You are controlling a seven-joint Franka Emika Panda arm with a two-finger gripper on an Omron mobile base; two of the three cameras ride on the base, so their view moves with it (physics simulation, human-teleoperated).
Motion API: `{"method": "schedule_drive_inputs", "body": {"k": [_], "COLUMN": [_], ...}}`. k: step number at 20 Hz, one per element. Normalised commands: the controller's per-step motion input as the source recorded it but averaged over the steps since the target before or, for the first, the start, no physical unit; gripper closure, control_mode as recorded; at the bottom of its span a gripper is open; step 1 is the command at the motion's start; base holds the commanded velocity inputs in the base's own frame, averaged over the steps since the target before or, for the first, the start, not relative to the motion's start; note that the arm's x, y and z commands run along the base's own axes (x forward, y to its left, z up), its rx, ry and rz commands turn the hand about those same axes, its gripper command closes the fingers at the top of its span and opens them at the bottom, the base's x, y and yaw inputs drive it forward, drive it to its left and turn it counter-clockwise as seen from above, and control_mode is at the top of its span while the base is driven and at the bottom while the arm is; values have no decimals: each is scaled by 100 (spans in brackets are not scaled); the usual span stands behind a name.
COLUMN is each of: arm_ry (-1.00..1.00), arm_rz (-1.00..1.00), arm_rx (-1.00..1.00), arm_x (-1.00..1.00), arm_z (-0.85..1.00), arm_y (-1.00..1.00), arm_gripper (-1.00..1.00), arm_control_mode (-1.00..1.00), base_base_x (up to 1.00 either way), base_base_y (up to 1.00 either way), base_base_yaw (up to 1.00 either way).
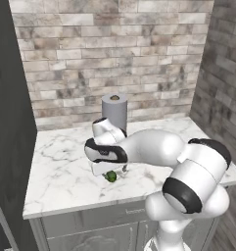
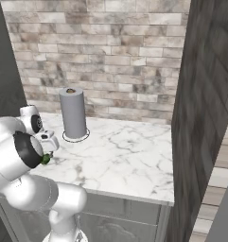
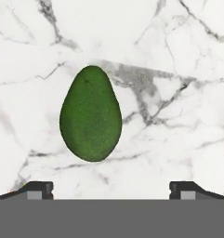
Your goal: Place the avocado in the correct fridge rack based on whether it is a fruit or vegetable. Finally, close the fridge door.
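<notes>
The claw (image 3: 111, 188) hangs released, jaws wide, straight above the avocado (image 3: 90, 114), which lies untouched on the marble counter (image 3: 178, 56).

On the marble counter (image 1: 60, 171), the avocado (image 1: 110, 176) peeks out from under the robot's hand in the left base view, its body showing below the white wrist. From the right base view, just a green sliver of the fruit shows past the arm's dark joint, too small to judge its shape. The gripper (image 3: 111, 189) is cut by the hand view's lower edge, two dark fingertips (image 3: 38, 189) alone rising into sight either side of the avocado. Behind the avocado, the paper-towel roll (image 1: 114, 111) loses its base behind the arm in the left base view.
</notes>
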Motion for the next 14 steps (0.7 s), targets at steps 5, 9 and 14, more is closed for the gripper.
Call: {"method": "schedule_drive_inputs", "body": {"k": [5,9,14], "arm_ry": [0,0,0], "arm_rz": [0,0,0], "arm_rx": [0,0,0], "arm_x": [24,2,0], "arm_z": [-18,-22,-25], "arm_y": [5,1,1], "arm_gripper": [-100,-100,-100], "arm_control_mode": [-100,-100,-100], "base_base_x": [0,0,0], "base_base_y": [0,0,0], "base_base_yaw": [0,0,0]}}
